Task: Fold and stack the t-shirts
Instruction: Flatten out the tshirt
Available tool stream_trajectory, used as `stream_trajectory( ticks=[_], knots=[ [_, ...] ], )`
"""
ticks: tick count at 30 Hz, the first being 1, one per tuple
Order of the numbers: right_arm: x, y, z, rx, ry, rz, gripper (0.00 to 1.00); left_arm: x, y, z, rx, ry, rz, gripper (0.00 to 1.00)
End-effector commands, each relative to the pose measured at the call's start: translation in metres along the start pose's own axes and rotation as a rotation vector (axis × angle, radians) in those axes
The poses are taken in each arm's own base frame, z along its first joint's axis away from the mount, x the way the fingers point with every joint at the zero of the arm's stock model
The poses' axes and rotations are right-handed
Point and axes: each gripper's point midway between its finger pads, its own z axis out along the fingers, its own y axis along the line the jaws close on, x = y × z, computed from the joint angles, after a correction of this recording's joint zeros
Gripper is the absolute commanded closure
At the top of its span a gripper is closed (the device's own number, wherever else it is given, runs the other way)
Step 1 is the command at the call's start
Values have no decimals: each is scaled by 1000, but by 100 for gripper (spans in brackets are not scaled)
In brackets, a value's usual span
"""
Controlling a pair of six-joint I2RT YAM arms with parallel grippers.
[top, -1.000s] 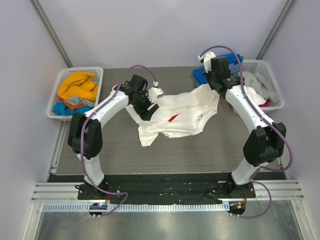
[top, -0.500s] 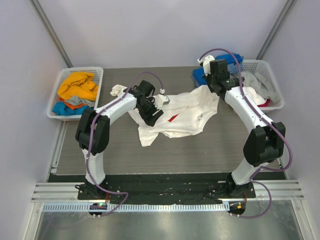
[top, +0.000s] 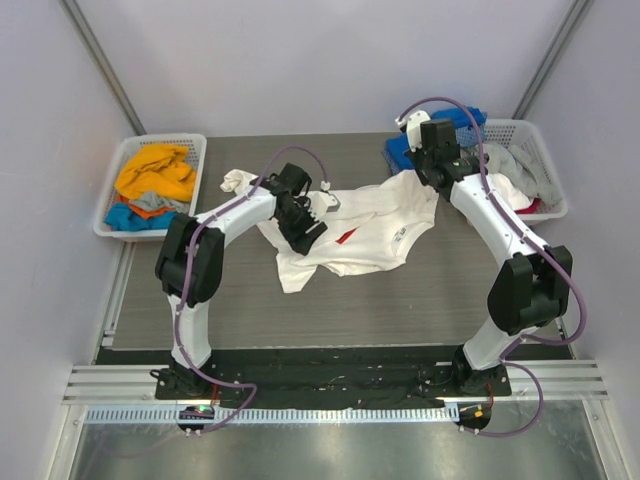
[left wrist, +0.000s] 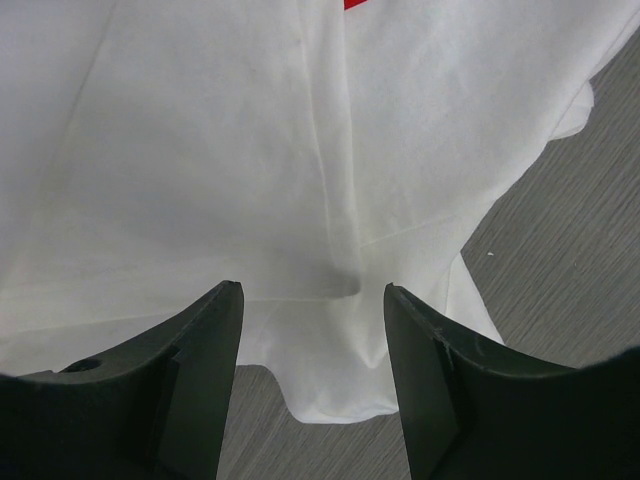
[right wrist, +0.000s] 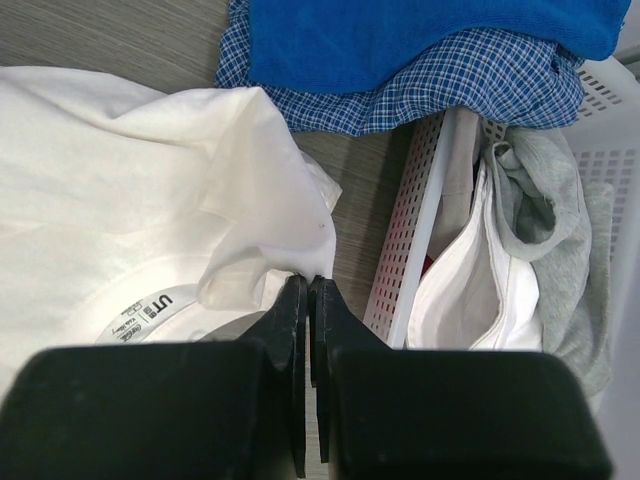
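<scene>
The white t-shirt (top: 375,228) lies crumpled and half spread in the middle of the grey surface (top: 400,300), nearer the far edge than the near one, with its red logo (top: 345,237) facing up. The right claw (top: 425,172) is by the far right corner. Its fingers are pressed tight together on a fold of the shirt's edge, and in the wrist view the cloth (right wrist: 100,180) bunches up at the tips of the claw (right wrist: 310,285), close to the neck label (right wrist: 150,310).

The left claw (top: 303,230) hangs over the shirt's left half with its fingers parted and nothing held between them. From its own camera the claw (left wrist: 312,292) straddles a crease in the white cloth (left wrist: 250,150). I can't quite tell whether the tips touch the fabric.

A blue t-shirt (right wrist: 430,30) lies on a blue-checked shirt (right wrist: 480,80) at the far right corner, draped over the rim of the right basket (top: 515,124), which holds a grey shirt (right wrist: 550,200). At the far left corner the left basket (top: 165,137) holds an orange t-shirt (top: 155,172) on top of other clothes. A small white crumple of cloth (top: 236,181) sits near the far edge, left of the arm. It may be a sleeve.
</scene>
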Motion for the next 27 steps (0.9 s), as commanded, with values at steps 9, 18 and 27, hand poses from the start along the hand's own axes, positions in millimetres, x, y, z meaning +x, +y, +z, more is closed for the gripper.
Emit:
stream_trajectory(
  ticks=[9, 18, 27],
  knots=[
    [-18, -12, -18, 26, -84, 32, 99, -16, 6, 9, -9, -27, 28, 38],
    [-16, -12, -22, 29, -84, 28, 99, -12, 11, 19, -16, -10, 25, 52],
    [-9, -9, -19, 19, -70, 28, 99, -17, 15, 17, -35, -18, 29, 67]
  ],
)
